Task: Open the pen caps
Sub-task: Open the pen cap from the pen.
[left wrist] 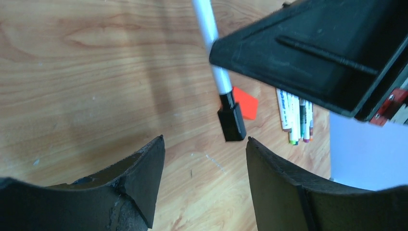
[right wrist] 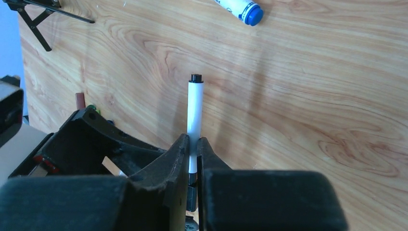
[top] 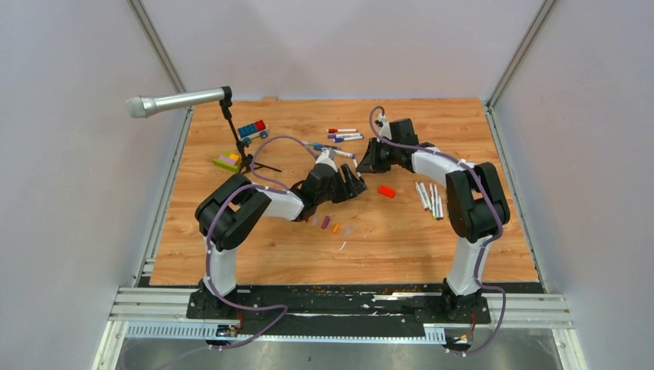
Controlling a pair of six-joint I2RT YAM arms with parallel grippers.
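Left wrist view: the left tool (left wrist: pixel 204 144) has its fingers apart, with the square black plastic pen cap (left wrist: pixel 232 122) just beyond them. Right tool (right wrist: pixel 193 142) is clamped on the thin white-barrelled pen (right wrist: pixel 195 108) above the wooden desk (right wrist: pixel 312 96).

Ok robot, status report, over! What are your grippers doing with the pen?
Right gripper shut on white pen. Left gripper open, black cap just off its fingertips, not yet off the pen. Nothing in the gap.

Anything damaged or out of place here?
Yes: in the left wrist view, one jaw of the left gripper looks chipped and ragged along its inner edge. The scattered loose caps fit the task.
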